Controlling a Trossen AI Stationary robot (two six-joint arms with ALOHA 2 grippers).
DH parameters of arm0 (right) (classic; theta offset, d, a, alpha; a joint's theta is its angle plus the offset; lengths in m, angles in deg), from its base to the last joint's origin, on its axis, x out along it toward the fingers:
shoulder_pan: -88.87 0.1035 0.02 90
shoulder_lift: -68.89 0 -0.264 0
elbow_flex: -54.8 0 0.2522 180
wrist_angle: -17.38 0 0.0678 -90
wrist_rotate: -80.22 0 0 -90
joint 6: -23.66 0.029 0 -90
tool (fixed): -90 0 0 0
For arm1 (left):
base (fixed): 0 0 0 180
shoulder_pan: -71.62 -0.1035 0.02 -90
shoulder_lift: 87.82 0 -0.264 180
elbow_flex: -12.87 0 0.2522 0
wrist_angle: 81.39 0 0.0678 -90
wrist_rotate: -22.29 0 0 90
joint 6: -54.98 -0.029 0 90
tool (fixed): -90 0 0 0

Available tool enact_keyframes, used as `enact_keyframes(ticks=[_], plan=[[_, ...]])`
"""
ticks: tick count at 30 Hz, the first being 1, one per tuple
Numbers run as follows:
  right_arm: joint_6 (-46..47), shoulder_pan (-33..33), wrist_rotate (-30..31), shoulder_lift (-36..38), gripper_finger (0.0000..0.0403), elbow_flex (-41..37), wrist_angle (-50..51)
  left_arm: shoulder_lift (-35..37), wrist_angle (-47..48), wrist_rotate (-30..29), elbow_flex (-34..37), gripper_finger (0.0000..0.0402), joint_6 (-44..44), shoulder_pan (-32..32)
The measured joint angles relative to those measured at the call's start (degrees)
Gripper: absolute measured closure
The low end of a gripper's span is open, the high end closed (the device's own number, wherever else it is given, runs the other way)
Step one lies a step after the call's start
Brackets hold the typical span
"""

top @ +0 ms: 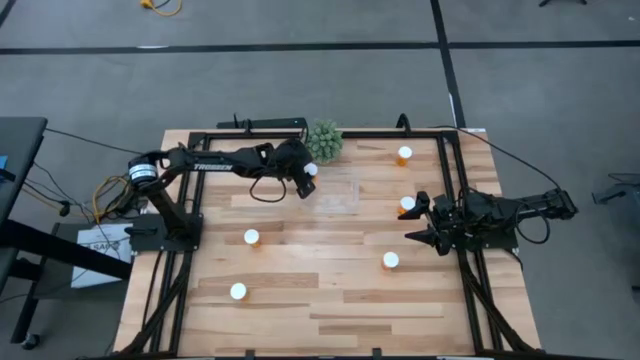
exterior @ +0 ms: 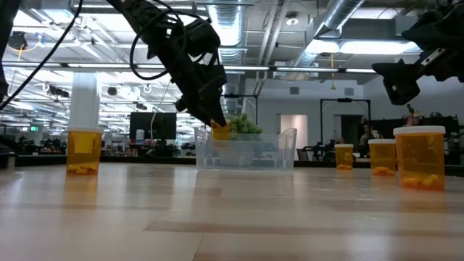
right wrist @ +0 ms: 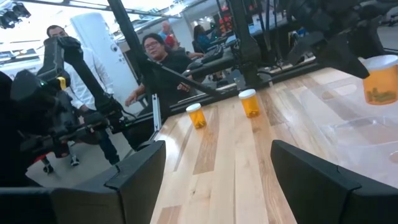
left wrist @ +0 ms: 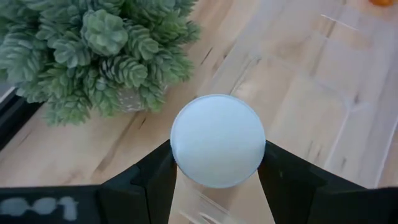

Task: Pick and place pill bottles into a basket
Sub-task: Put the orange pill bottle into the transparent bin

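Orange bottle [left wrist: 217, 140]: clamped by left gripper [top: 306, 178] fingers, held above clear basket [exterior: 246, 151]
Basket: bench middle, beside green plant [top: 324, 141]
Right gripper [top: 420, 222]: fingers spread, holding nothing, near bench's right edge

left claw [top: 308, 178]: raised, clamped | right claw [top: 418, 222]: fingers apart, idle at table's right

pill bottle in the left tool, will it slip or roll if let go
The pill bottle looks smooth and round, so it could slip between the left tool's fingers. Mostly empty by the low view, probably light. Released upright above the basket, it may tip and roll.
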Motion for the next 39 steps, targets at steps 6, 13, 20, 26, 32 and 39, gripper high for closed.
enact_keyframes(ticks=[6,13,20,26,32,39], plan=[[0.0,0.0,0.0,0.0,0.0117,0.0,0.0,0.0,0.2,1.2,0.0,0.0215,0.2,0.0],[0.0,0.0,0.0,0.0,0.0117,0.0,0.0,0.0,0.6,4.4,0.0,0.0185,0.7,0.3],[0.0,0.0,0.0,0.0,0.0117,0.0,0.0,0.0,2.9,3.5,0.0,0.0158,0.8,0.3],[0.0,0.0,0.0,0.0,0.0117,0.0,0.0,0.0,2.4,3.0,0.1,0.0153,0.8,0.3],[0.0,0.0,0.0,0.0,0.0117,0.0,0.0,0.0,1.8,3.0,0.1,0.0153,1.2,0.3],[0.0,0.0,0.0,0.0,0.0117,0.0,0.0,1.9,-1.1,3.7,0.1,0.0152,2.2,0.3]])
